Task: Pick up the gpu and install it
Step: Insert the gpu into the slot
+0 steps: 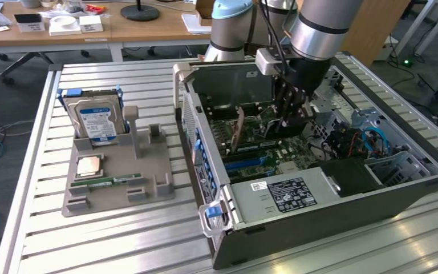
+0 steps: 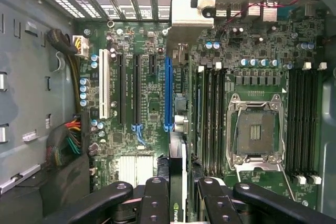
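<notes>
The black two-fingered gripper point(image 1: 291, 127) is down inside the open dark-grey computer case point(image 1: 401, 188). It's clamped on the gpu point(image 2: 177, 203), a thin dark circuit card held edge-on between the fingers. Straight below the tool, a long blue expansion slot point(image 2: 168, 93) on the green motherboard point(image 2: 152, 103) runs nearly in line with the card. Contact? Can't tell.

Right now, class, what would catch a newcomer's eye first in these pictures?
A silver robot arm reaches into the open black computer case on the slatted metal table. Its black claw grips a thin dark graphics card edge-on, near a long blue expansion slot. At the exterior view's left, a silver hard drive with a blue-white label stands in a grey holder.
</notes>
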